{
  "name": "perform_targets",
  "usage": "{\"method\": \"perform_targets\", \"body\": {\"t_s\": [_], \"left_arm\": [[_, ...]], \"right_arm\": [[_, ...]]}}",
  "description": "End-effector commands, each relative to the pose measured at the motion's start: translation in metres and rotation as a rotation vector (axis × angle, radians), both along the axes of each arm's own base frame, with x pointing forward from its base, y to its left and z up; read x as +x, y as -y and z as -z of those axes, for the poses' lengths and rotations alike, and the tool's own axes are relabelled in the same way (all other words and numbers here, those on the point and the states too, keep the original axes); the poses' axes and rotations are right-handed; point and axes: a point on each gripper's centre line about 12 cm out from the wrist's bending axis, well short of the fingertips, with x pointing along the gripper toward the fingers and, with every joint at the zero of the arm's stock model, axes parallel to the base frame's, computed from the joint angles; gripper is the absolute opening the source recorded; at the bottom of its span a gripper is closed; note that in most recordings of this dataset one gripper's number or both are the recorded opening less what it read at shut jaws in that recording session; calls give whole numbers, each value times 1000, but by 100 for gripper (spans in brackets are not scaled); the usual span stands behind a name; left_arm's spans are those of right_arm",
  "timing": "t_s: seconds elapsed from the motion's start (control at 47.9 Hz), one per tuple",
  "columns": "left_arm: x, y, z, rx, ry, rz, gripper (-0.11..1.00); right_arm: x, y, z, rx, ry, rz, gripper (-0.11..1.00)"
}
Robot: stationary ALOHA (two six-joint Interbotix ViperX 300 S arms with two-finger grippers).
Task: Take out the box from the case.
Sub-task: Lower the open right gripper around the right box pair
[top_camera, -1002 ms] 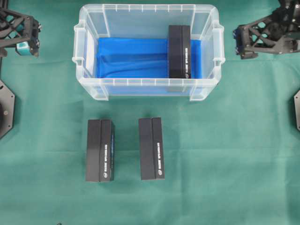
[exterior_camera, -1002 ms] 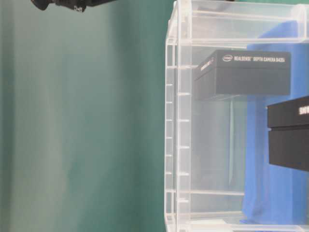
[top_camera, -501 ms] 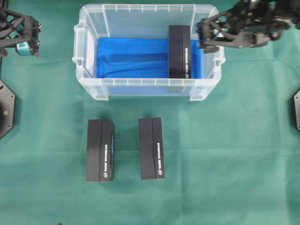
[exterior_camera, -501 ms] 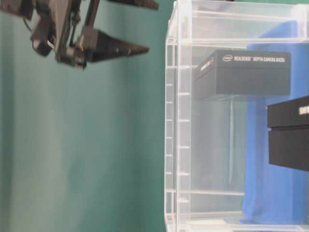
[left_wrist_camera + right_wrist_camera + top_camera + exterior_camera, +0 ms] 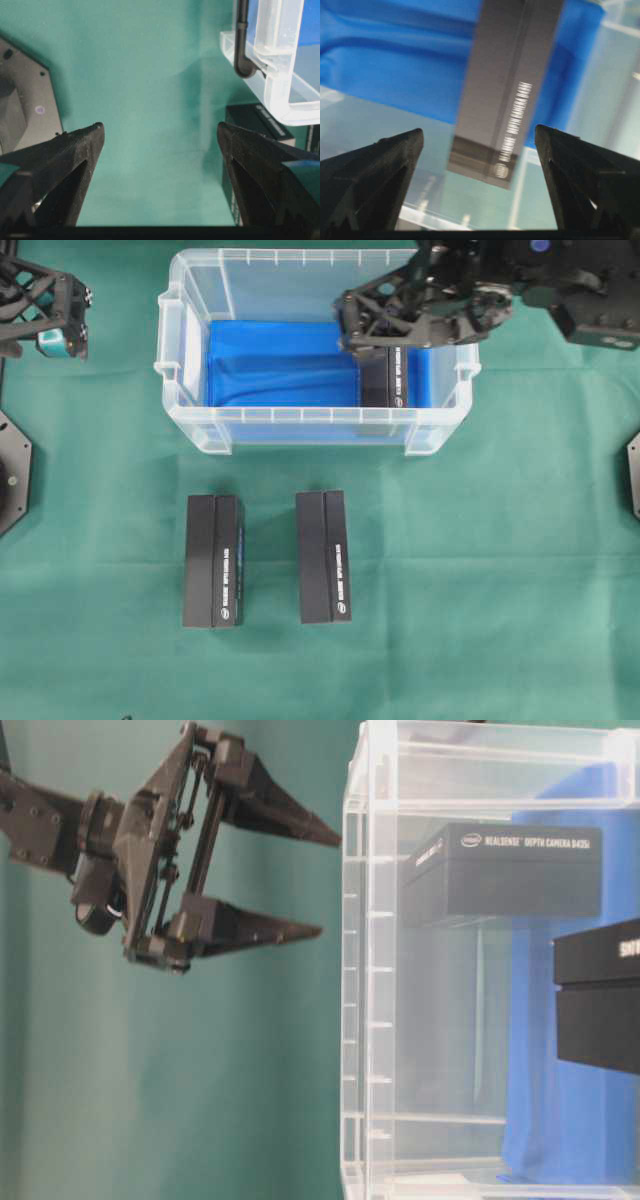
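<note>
While seemingly flat, box (image 5: 386, 378) looks black.

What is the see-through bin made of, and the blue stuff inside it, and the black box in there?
The case looks like clear, glossy plastic: you can see through its ribbed walls. The blue lining seems to be soft cloth, since it lies in folds and wrinkles. The box is probably matte black cardboard with white printed lettering, though the pictures cannot settle that.

green cloth (image 5: 500, 570) over tabletop
</note>
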Motion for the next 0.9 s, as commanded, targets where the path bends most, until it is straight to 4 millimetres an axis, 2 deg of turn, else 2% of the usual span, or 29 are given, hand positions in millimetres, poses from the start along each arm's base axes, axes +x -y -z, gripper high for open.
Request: {"method": "perform_targets", "body": {"t_s": [0.0,0.877], "left_arm": [[-1,0,-6,7,22,0,96],[-3,1,-5,11,21,14,96]], "right_arm": [[4,0,-14,-10,38,-4,91],[3,-1,-8,3,-10,9,91]]}}
